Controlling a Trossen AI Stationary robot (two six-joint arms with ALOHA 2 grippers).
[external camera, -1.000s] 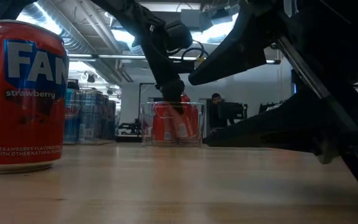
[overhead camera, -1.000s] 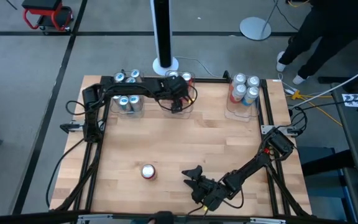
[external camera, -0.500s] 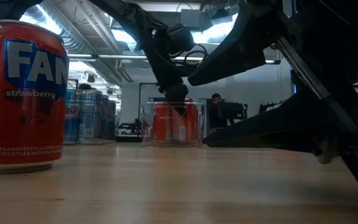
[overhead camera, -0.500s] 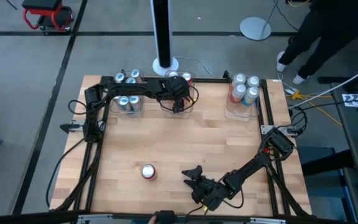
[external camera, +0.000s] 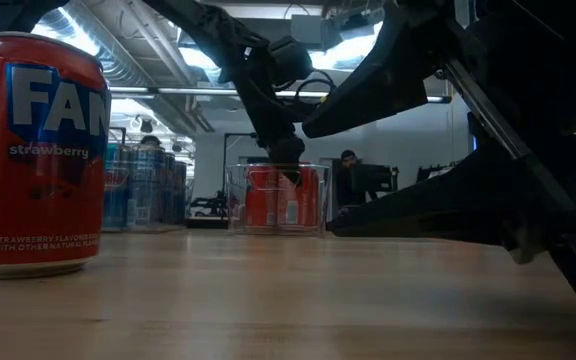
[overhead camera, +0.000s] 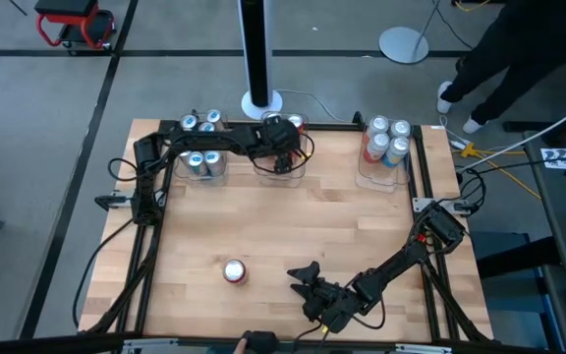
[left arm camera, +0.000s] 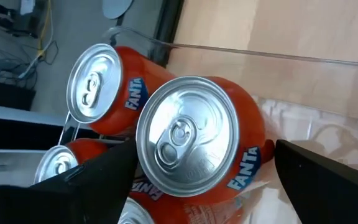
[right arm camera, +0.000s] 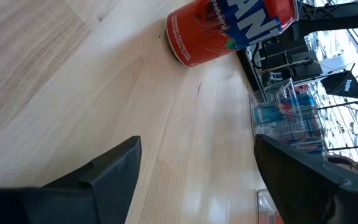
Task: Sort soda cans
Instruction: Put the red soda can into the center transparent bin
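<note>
A pale wooden table (overhead camera: 293,221) inside a black frame, grey shop floor all round it, and a person (overhead camera: 519,49) standing off past the far right corner – that's what I'm working over.

I read this as the release step: my left gripper (overhead camera: 281,147) hangs over the middle bin (overhead camera: 281,162) at the far edge, and through its wrist camera the fingers (left arm camera: 319,177) stand wide on either side of a red Fanta can (left arm camera: 194,146) without touching it. That can sits upright among other red cans in the clear bin, so I'd call the drop made. The next move calls for lifting straight up out of the bin, keeping the fingers clear of the rims so nothing tips.

My right gripper (overhead camera: 308,280) waits low near the front edge, jaws well apart and empty, pointed toward the one loose can – a red strawberry can (overhead camera: 234,271) standing alone on the table front left of centre. I judge that to be the last one unsorted; it belongs with the reds.

The far-left bin (overhead camera: 202,162) holds blue-teal cans, the far-right bin (overhead camera: 386,162) a mix of silver-white and reddish ones as far as I can tell from above
</note>
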